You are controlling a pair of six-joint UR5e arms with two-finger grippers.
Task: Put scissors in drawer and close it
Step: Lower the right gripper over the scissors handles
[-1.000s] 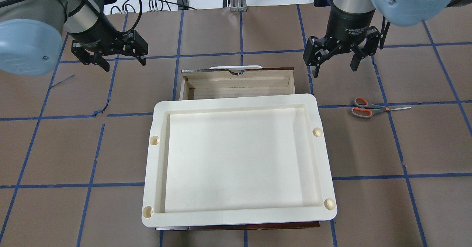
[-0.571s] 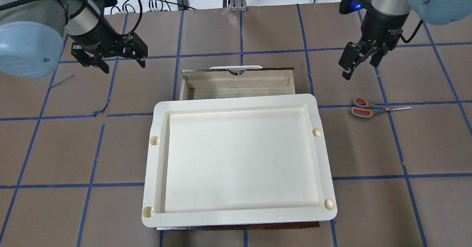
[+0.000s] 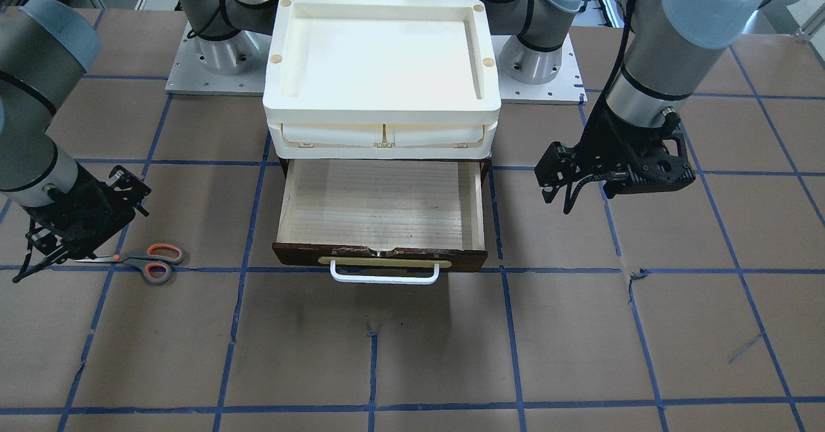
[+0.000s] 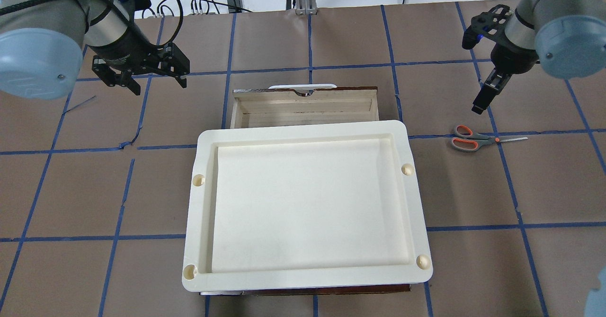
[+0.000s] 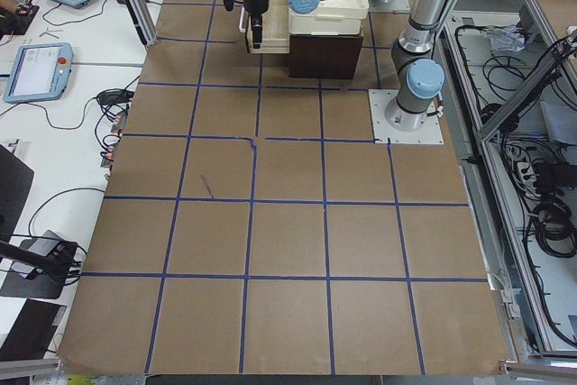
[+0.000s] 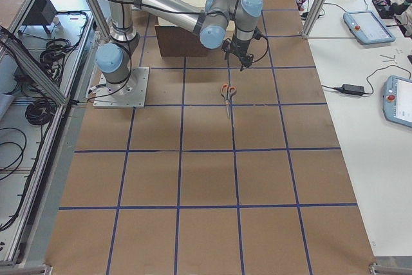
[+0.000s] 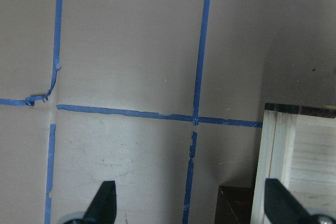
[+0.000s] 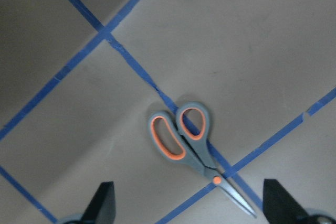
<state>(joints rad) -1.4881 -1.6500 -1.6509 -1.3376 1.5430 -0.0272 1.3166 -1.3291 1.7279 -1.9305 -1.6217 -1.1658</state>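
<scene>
right gripper (image 4: 479, 104): moves right, away from the drawer (image 4: 303, 105), toward the scissors (image 4: 473, 138)
its orientation: turns edge-on overhead

Brown blue-gridded table (image 4: 331, 38): scissors (image 4: 482, 138) flat right side, dark cabinet (image 5: 325, 56) centre.

Scissors (image 3: 145, 262) lie nr right gripper (image 3: 42, 251), apart from drawer (image 3: 380, 206) (pulled open).

Cream tray box (image 4: 307, 279) on brown worktop (image 4: 473, 269).
Blue tape (image 4: 309, 38) grids the worktop; four round recesses (image 4: 199, 180) dot the box's rim.
</scene>
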